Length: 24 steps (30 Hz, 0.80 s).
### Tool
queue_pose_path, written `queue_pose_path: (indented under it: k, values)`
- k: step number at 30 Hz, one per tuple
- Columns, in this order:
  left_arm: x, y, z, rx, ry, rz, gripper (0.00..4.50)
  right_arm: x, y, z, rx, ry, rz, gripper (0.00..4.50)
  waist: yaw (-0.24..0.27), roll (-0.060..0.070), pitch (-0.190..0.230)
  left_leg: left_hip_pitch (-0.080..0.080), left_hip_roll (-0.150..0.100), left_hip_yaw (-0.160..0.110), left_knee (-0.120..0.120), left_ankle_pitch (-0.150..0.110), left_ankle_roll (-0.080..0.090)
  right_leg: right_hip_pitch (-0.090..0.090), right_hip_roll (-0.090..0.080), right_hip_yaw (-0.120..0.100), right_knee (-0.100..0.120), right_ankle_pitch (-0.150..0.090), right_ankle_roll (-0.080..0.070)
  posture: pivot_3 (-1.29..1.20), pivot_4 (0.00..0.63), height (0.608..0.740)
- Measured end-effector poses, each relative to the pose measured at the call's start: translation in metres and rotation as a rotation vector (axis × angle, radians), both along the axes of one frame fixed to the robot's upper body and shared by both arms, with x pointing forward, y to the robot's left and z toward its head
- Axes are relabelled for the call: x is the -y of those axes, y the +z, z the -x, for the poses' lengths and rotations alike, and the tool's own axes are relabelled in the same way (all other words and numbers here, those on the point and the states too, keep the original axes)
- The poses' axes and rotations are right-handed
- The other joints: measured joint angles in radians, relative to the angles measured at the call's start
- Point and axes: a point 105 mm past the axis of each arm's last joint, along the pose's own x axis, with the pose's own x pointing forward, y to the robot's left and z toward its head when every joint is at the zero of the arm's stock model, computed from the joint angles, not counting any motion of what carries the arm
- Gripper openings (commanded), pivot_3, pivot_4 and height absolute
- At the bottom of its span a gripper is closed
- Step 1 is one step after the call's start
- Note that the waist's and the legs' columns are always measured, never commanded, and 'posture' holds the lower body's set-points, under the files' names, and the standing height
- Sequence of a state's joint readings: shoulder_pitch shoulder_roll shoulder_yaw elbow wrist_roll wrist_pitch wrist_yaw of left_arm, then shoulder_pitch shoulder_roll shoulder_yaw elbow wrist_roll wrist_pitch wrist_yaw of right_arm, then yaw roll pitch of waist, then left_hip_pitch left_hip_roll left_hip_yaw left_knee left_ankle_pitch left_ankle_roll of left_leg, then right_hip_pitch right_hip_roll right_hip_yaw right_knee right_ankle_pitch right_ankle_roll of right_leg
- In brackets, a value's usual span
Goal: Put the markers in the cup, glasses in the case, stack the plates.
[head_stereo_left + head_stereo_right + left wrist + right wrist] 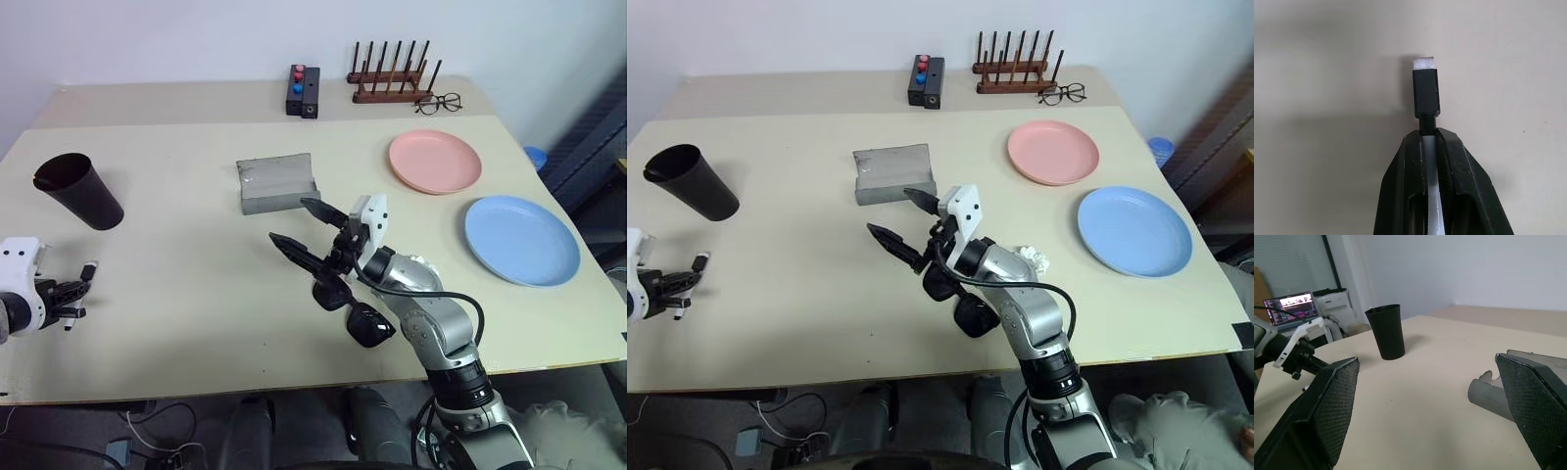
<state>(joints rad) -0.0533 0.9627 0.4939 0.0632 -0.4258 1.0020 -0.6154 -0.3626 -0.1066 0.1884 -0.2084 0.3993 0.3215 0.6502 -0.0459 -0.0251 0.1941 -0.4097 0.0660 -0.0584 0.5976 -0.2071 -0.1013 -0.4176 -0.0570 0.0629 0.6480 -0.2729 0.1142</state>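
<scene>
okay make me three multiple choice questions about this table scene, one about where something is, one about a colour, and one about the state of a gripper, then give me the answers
1. Where do the wire-framed eyeglasses lie?
A. Inside the grey case
B. At the far edge of the table, beside the wooden peg rack
C. On the blue plate

2. What colour is the plate nearer the far edge of the table?
A. Salmon pink
B. Green
C. Black

3. What is the left gripper doing?
A. Standing wide open over the cup
B. Shut on a white marker with a black end
C. Holding the sunglasses

Answers:
1. B: the eyeglasses rest next to the wooden peg rack.
2. A: the pink plate lies beyond the blue plate.
3. B: the left gripper has both fingers clamped on the white marker, while the sunglasses lie on the table under the open right gripper.
</scene>
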Motion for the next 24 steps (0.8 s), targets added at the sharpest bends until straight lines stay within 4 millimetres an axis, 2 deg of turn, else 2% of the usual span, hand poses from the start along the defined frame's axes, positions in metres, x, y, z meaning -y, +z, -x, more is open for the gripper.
queue_pose_path:
  k: [6, 24]
  values:
    - [0.009, 0.003, -0.007, 0.011, -0.001, -0.004, 0.03, -0.001, 0.001, 0.000, 0.005, 0.008, -0.001, 4.50, 0.001, 0.000, 0.000, 0.000, 0.000, 0.000, 0.000, 0.000, 0.000, 0.000, 0.000, 0.000, 0.000, 0.000, 0.000, 0.00, 0.150, 0.740]
    - [0.012, 0.002, -0.011, 0.000, -0.003, -0.008, 0.03, -0.001, 0.001, 0.000, 0.003, 0.005, 0.000, 4.50, 0.001, 0.000, 0.000, 0.000, 0.000, 0.000, 0.000, 0.000, 0.000, 0.000, 0.000, 0.000, 0.000, 0.000, 0.000, 0.00, 0.150, 0.740]
